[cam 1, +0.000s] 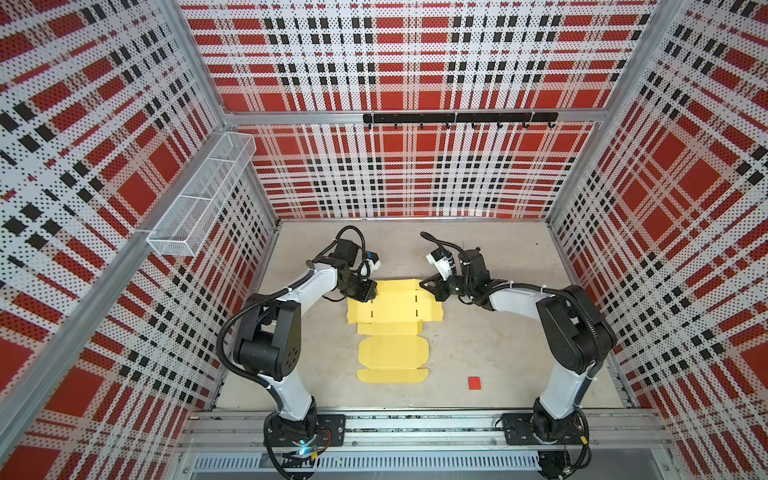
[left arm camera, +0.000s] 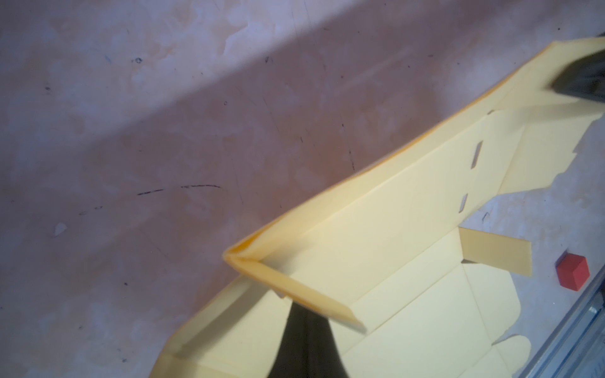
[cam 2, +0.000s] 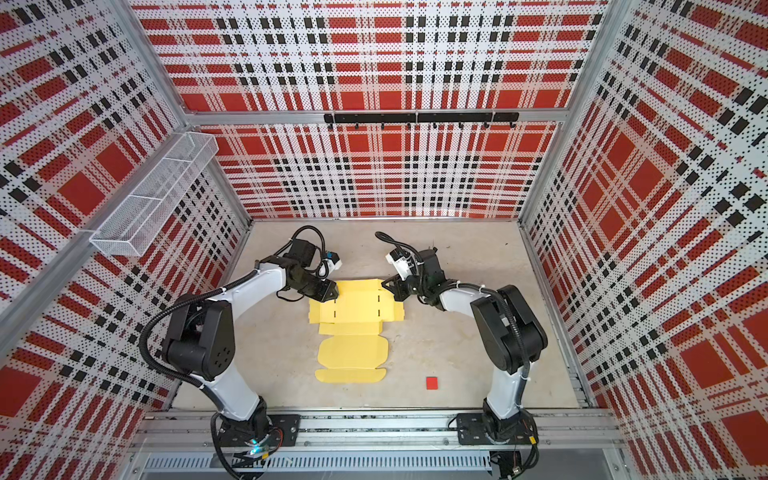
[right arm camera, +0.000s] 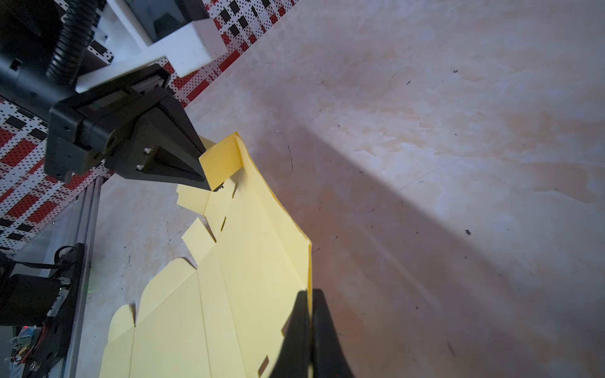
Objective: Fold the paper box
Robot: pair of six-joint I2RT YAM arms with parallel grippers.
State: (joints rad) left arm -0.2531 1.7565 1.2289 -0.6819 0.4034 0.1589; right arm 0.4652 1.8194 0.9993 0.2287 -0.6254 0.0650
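Note:
The paper box (cam 1: 392, 328) (cam 2: 353, 328) is a pale yellow die-cut sheet lying mostly flat in the middle of the table. Its far flap is lifted off the surface. My right gripper (cam 1: 424, 286) (right arm camera: 309, 294) is shut on the far right end of that raised flap, and the card's edge shows between its fingers. My left gripper (cam 1: 371, 294) (right arm camera: 207, 171) is shut at the far left corner. Its tips press against the upright corner tab (left arm camera: 294, 291), which crosses in front of them and hides them in the left wrist view.
A small red square (cam 1: 474, 382) (left arm camera: 573, 271) lies on the table near the front right. A wire basket (cam 1: 199, 195) hangs on the left wall and a black hook rail (cam 1: 459, 118) on the back wall. The arm bases sit on a metal rail (cam 1: 415, 428) at the front.

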